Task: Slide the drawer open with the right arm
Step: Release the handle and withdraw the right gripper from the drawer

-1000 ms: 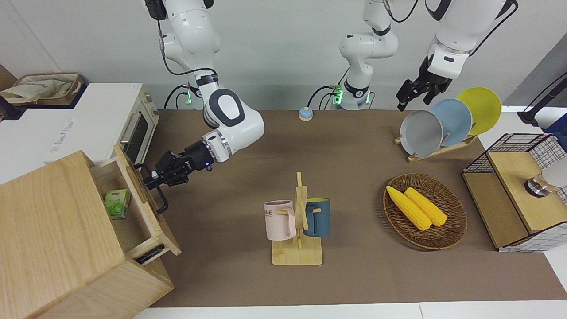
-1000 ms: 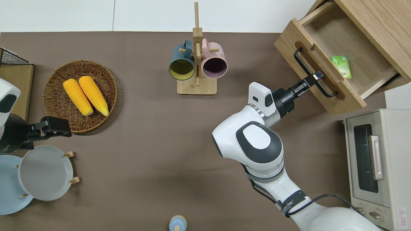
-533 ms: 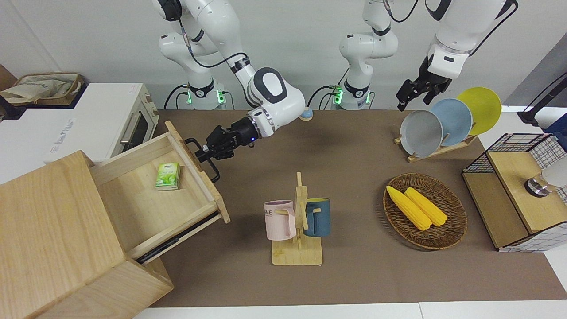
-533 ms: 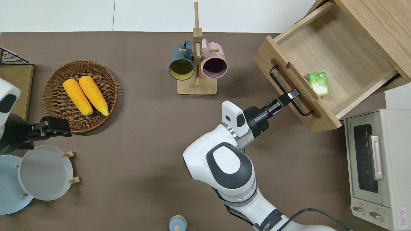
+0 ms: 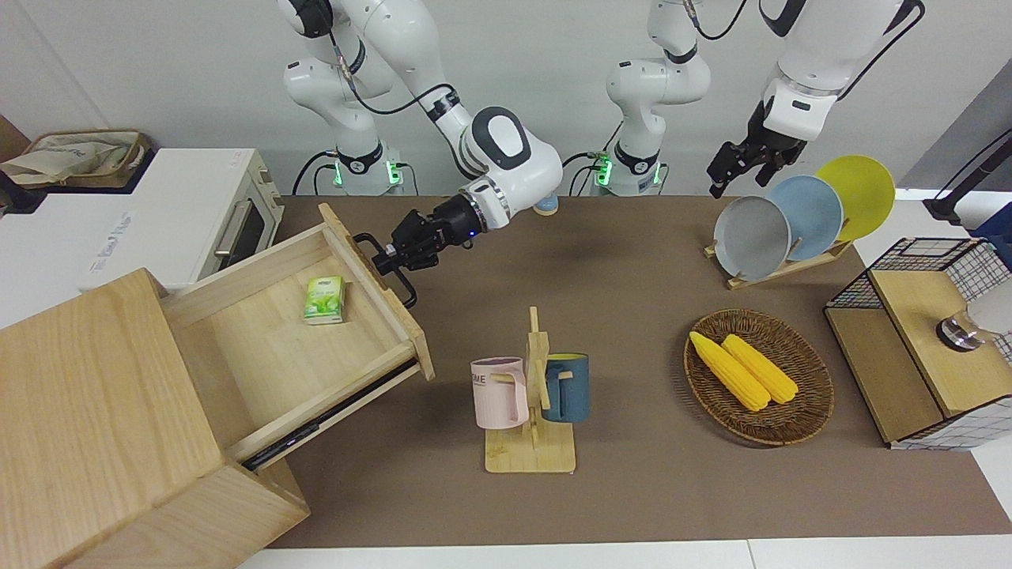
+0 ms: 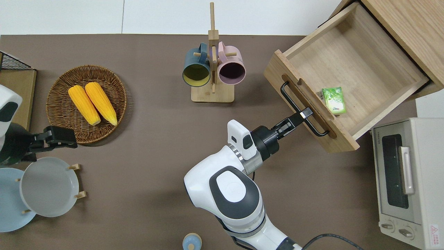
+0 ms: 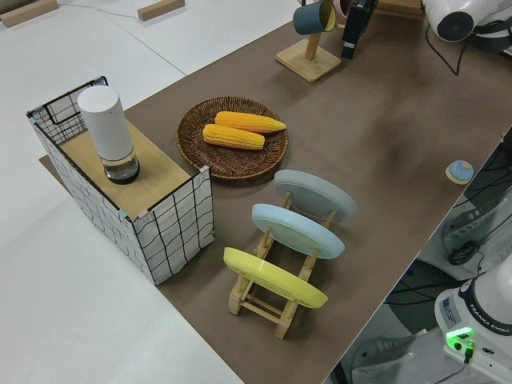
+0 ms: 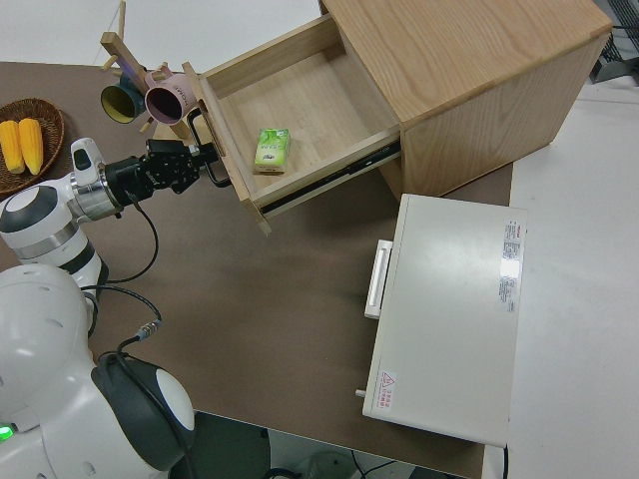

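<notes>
Left arm parked. Right pincer [image 6: 305, 113] pinching black bar handle [image 6: 304, 108] near its middle. Drawer [image 6: 347, 74] pulled far out of cabinet [image 5: 95, 411] at right arm's end of desk [image 6: 156, 156], green packet [image 6: 333, 100] inside. Judgement: drawer stiff wood, light load, rides on rails; bar centre best hold, pull stays square. Front faces mug rack [image 6: 212, 69]; long axis runs along handle, slide axis crosses it.

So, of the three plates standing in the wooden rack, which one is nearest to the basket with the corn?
The grey plate. It stands at the rack's end closest to the wicker basket; the blue plate is in the middle and the yellow plate is farthest from it.
</notes>
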